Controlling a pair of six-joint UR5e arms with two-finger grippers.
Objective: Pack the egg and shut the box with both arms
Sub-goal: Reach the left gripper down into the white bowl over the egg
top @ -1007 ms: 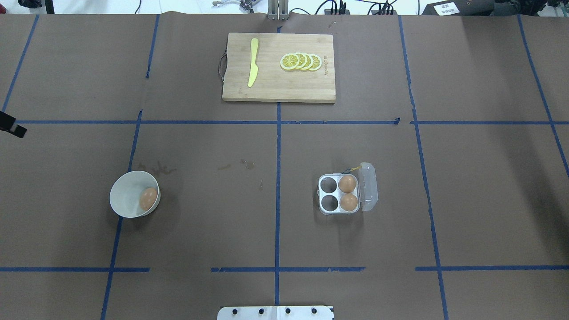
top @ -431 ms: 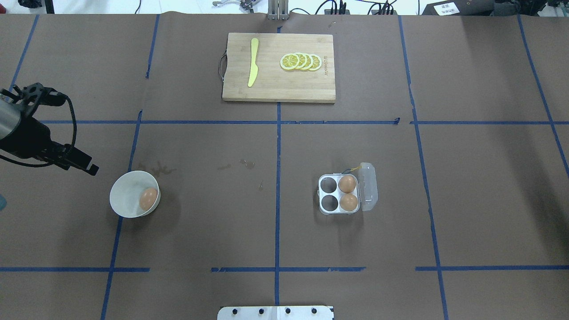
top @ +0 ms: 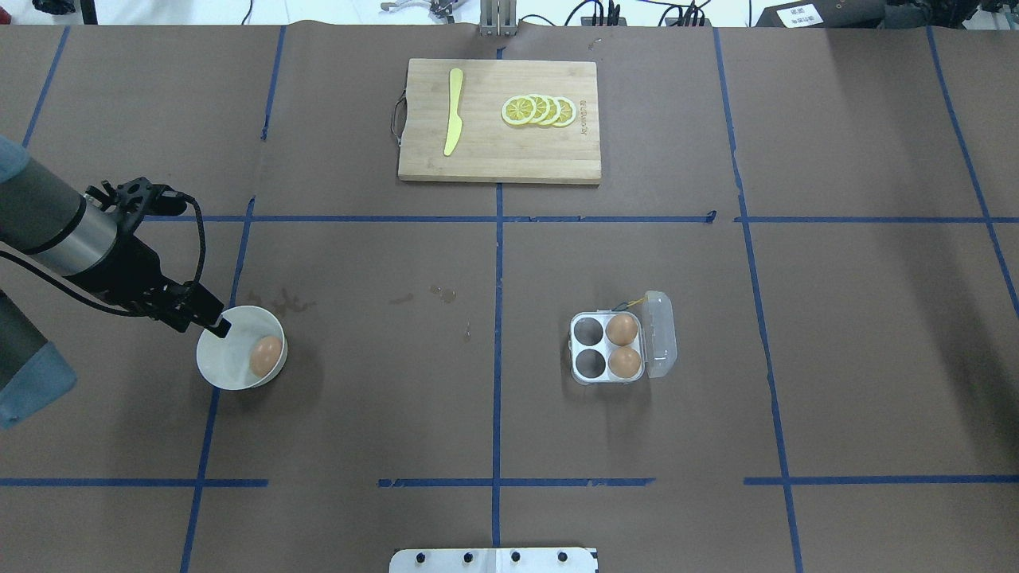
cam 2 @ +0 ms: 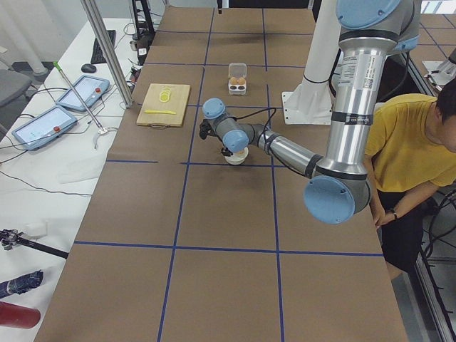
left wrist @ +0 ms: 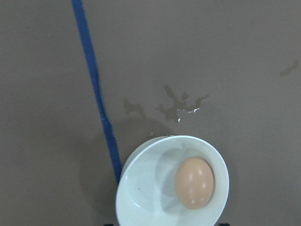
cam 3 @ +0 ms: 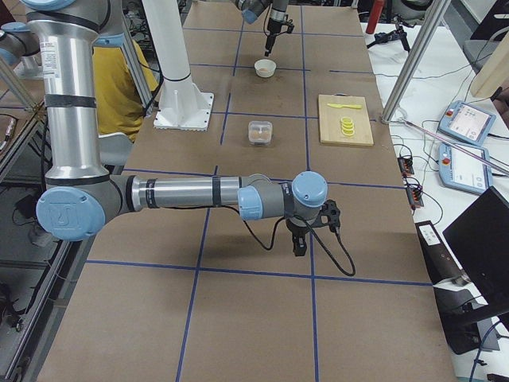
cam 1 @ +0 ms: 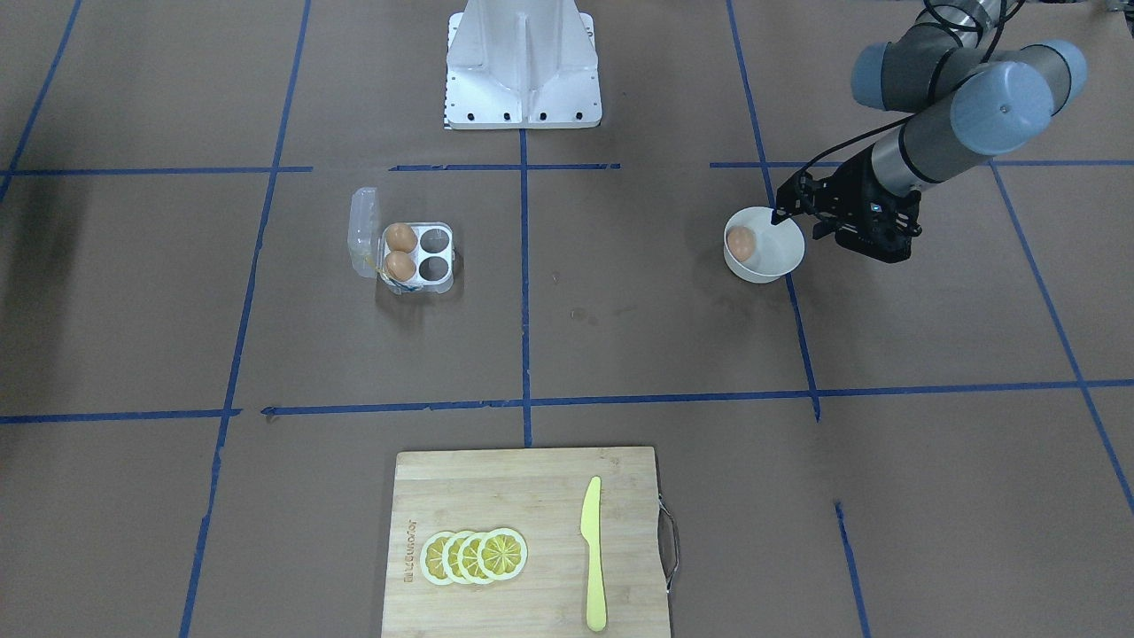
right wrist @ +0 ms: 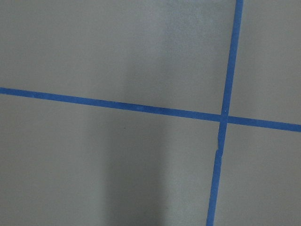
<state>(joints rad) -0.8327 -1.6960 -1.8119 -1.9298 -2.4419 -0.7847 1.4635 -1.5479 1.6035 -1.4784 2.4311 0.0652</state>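
One egg lies in a round white bowl at the left of the table; the left wrist view shows the egg in the bowl too. The clear box stands right of centre with its lid swung open to the right. Two eggs fill its right cells; the two left cells are empty. My left gripper hangs over the bowl's left rim, open and empty. My right gripper shows only in the exterior right view, above bare table; I cannot tell if it is open or shut.
A wooden cutting board with a yellow knife and lemon slices lies at the far middle. The white robot base stands at the near edge. A person in yellow sits beside the robot.
My left arm has come in from the left edge and moved right and toward the robot, so the gripper is now over the bowl's rim. The eggs, bowl and box have not moved.
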